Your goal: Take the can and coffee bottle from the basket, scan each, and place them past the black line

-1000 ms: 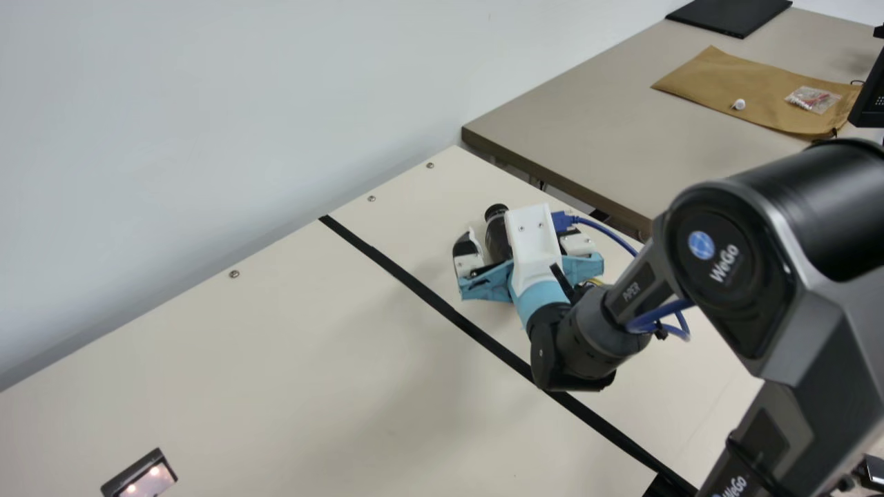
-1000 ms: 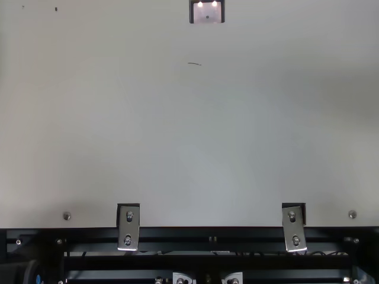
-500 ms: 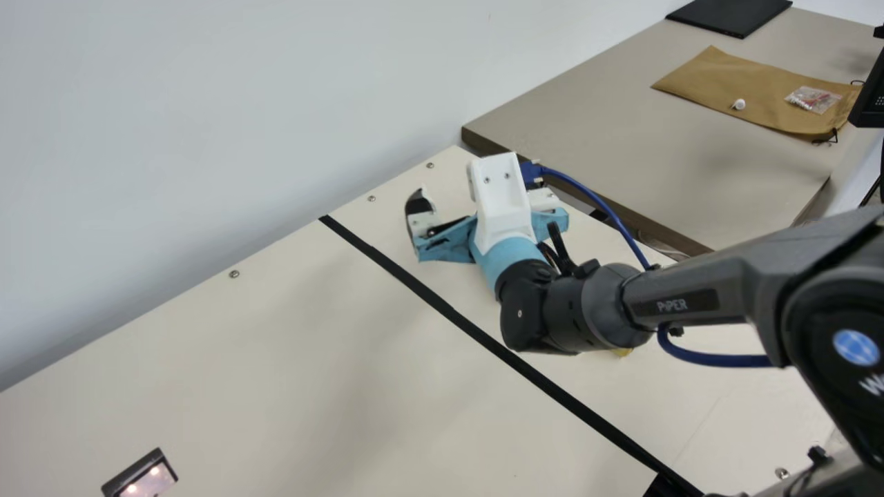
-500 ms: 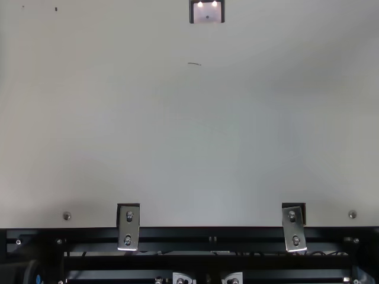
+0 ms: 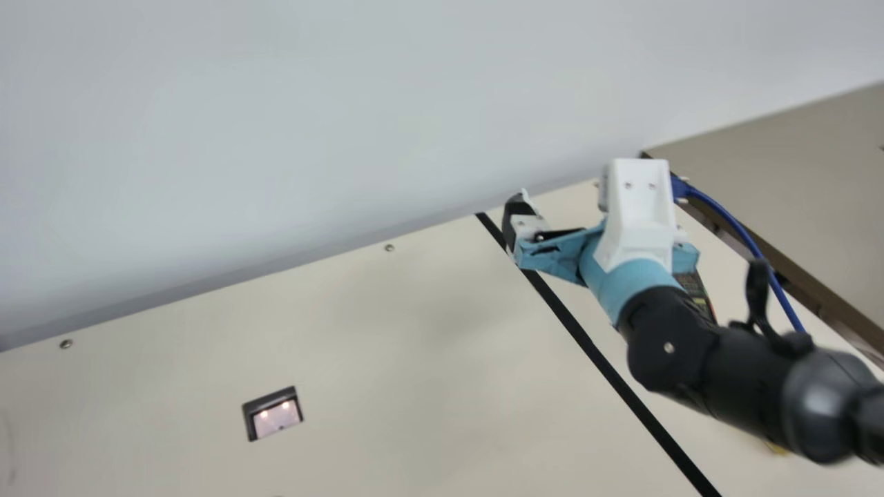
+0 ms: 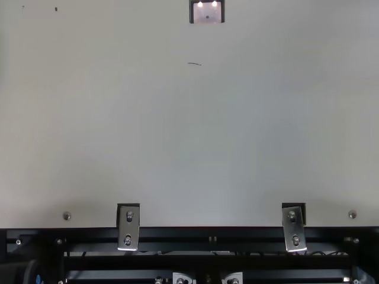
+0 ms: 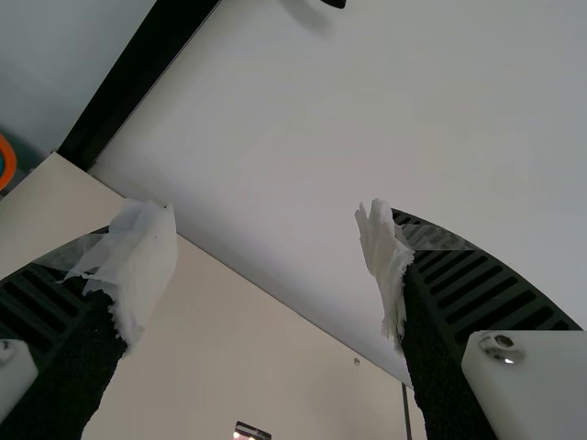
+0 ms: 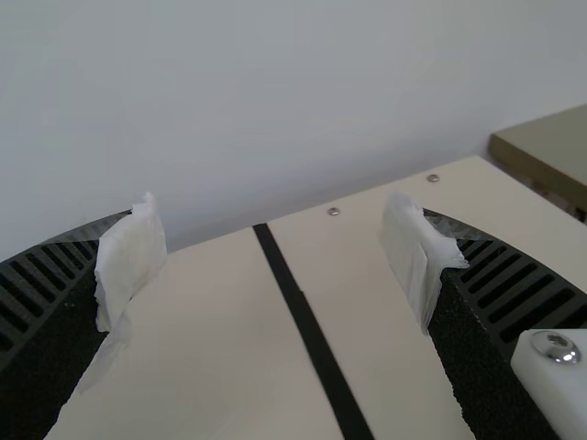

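Your R claw is wide & empty; L claw too. I think the coffee bottle is past the black line, near the table's right edge. Pls back R claw off slow, w/o a bump.

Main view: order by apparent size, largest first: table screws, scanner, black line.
1. Black line
2. Scanner
3. Table screws, each tiny; too alike to rank against each other.
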Robot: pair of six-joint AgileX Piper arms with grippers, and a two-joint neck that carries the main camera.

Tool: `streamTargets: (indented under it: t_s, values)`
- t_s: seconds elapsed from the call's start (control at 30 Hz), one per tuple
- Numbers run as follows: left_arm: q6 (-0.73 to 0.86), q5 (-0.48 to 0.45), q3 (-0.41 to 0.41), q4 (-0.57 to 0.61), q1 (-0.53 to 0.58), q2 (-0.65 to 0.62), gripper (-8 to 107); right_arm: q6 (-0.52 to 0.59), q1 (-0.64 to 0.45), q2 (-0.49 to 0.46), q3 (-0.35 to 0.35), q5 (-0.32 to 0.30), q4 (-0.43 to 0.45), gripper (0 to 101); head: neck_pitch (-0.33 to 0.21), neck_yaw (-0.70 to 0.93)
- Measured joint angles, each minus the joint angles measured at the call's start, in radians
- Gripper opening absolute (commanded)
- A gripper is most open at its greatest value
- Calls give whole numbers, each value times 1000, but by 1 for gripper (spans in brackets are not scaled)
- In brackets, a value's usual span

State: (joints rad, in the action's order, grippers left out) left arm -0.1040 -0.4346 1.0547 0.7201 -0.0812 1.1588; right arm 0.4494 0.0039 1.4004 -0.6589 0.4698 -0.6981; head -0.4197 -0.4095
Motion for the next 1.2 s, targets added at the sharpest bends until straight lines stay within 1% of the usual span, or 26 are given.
streamTargets:
  t_s: [0.13, 0.27, 0.33, 0.47, 0.53, 0.6, 0.67, 0.7, 0.73, 0.77, 0.9, 1.0, 1.1, 1.2]
  values:
    - [0, 0, 0, 0, 0, 0, 90, -19, 40, -34, -30, -74, -8, 101, 0, 26]
    - [6, -8, 6, -9, 0, 0, 90, -30, 53, -58, -64, -173, -47, 101, 0, 26]
    - [9, -16, 15, -24, 8, 0, 90, -20, 44, -77, -77, -220, -73, 101, 0, 26]
    - [7, -35, 32, -76, 36, -19, 90, 18, 9, -130, -88, -336, -129, 101, 5, 26]
    - [-2, -42, 32, -113, 57, -35, 90, 34, -21, -167, -87, -408, -152, 101, 5, 26]
    - [-16, -44, 21, -155, 81, -57, 90, 41, -52, -204, -79, -470, -158, 101, 5, 26]
    - [-36, -44, 0, -201, 110, -83, 90, 27, -86, -240, -67, -533, -143, 101, 0, 26]
    - [-50, -44, -13, -227, 126, -99, 90, 16, -103, -266, -61, -574, -126, 101, 0, 26]
    - [-64, -44, -28, -253, 142, -115, 90, 2, -120, -285, -54, -597, -111, 101, 0, 26]
    - [-77, -44, -44, -279, 158, -132, 90, -16, -137, -309, -49, -632, -93, 101, 5, 26]
    - [-151, -50, -117, -391, 224, -205, 90, -105, -188, -406, -29, -761, -8, 101, 0, 26]
    - [-214, -70, -184, -484, 278, -267, 90, -173, -197, -488, -13, -847, 63, 101, 0, 26]
    - [-283, -89, -252, -580, 333, -329, 90, -234, -180, -566, 10, -913, 126, 101, 0, 26]
    - [-349, -99, -318, -674, 384, -385, 90, -282, -153, -640, 43, -942, 190, 101, 5, 26]
